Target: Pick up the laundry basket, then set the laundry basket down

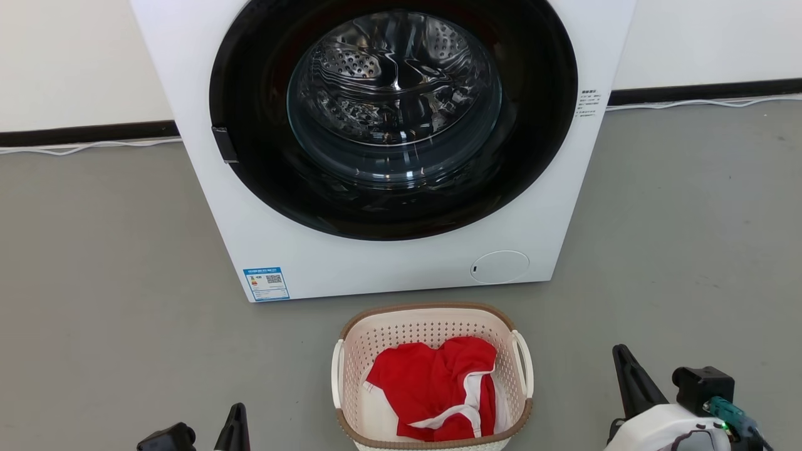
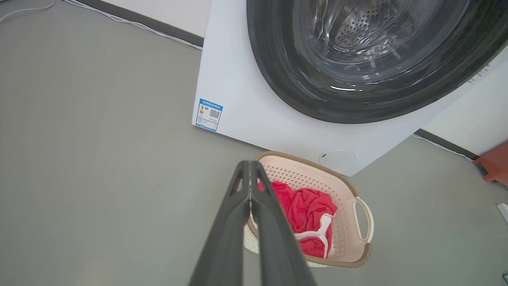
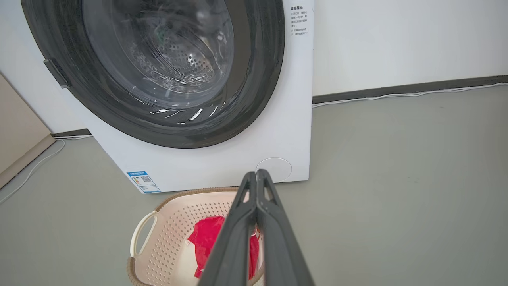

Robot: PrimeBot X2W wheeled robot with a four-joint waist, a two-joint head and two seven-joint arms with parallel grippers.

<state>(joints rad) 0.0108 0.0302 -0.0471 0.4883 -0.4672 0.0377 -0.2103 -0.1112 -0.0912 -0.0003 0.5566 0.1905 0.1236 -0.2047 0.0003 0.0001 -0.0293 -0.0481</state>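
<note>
Head view has the laundry basket [image 1: 432, 309] standing upright on the grey floor [image 1: 100, 282], just in front of the washer's [image 1: 351, 263] lower front edge and under its round glass door. A red garment [image 1: 438, 388] with white trim lies crumpled inside the basket.

Along my left wrist view, my left gripper [image 2: 249, 163] has its two dark fingers pressed together from base to tip, with nothing between them and nothing touching them. It hangs above the floor on the basket's left side, and its tips overlap the near rim only by line of sight.

My right gripper [image 3: 256, 172] is the same: fingers drawn fully together, empty, touching nothing, off the basket's right side.

From the head, both grippers sit low at the bottom edge, one to each side of the basket and well apart from its white side handles [image 1: 525, 363]. A blue label [image 1: 266, 284] marks the washer's lower left corner.
</note>
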